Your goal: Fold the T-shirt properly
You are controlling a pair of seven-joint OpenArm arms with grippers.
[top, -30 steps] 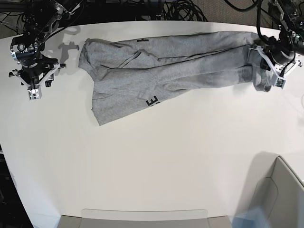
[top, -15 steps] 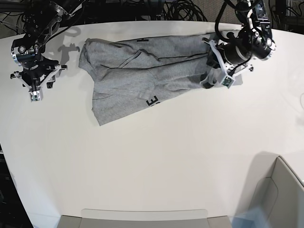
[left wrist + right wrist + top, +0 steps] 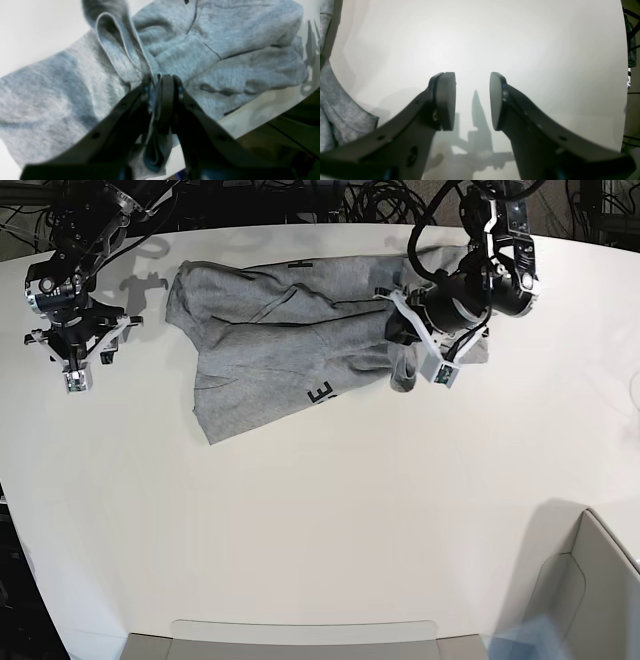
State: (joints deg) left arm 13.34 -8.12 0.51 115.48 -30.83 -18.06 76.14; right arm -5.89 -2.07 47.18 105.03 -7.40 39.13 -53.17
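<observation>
Much bare surface [image 3: 330, 510] lies before the T-shirt [image 3: 270, 350]; left fingers [image 3: 167, 95] clench its bunched hem above it, while right fingers [image 3: 446, 100] stand released beside its far edge.

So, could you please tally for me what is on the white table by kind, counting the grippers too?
T-shirt: 1
Grippers, left gripper and right gripper: 2
Grey bin, at the table's corner: 1
Total: 4
</observation>
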